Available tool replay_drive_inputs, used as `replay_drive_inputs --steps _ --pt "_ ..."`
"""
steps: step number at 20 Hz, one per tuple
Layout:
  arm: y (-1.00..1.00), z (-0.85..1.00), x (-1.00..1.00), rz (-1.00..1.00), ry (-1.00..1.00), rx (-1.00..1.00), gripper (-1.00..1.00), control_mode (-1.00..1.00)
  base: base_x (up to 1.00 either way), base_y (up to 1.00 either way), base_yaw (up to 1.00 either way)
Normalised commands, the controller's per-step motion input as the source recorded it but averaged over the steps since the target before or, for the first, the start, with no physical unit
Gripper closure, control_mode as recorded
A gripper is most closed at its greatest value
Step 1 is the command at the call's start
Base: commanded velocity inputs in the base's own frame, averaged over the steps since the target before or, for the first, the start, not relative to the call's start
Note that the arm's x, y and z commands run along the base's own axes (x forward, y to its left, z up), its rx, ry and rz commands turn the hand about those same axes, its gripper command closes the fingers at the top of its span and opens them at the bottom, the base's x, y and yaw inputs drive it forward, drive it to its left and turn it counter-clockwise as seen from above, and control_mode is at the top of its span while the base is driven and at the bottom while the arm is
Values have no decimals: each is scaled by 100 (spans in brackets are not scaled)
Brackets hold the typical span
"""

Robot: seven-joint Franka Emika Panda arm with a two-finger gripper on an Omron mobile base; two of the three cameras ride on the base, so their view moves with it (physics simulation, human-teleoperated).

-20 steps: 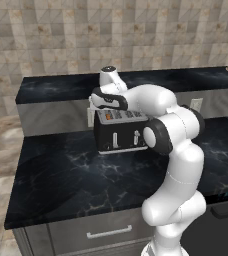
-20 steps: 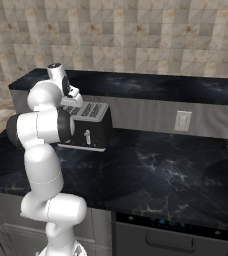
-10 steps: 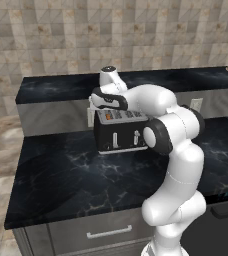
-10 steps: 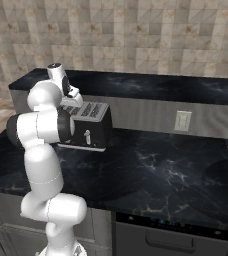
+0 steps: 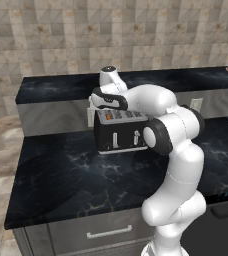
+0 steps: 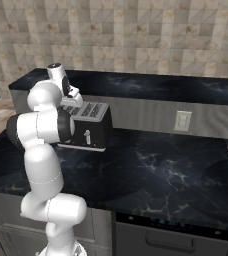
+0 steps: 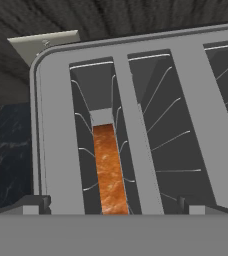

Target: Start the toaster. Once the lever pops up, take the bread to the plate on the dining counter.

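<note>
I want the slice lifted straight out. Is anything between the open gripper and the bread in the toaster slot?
Nothing visible does. In the hand view the gripper sits right above the bread, whose top edge shows bare in the toaster slot.

The white arm rises from its base, bends at a dark elbow joint, and reaches forward and down so that the hand sits low at the far end of the reach. The gripper [image 7: 114,206] points straight down, its jaws spread wide with nothing between them. In the hand view its two dark fingertips [image 7: 33,204] stand far apart at the lower edge, one toward each side.
</note>
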Motion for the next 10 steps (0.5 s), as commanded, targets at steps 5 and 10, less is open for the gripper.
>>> replay_drive_inputs --steps 5,10 --pt "0 0 0 0 0 0 -100 -100 0 0 0" --pt "0 0 0 0 0 0 -100 -100 0 0 0"
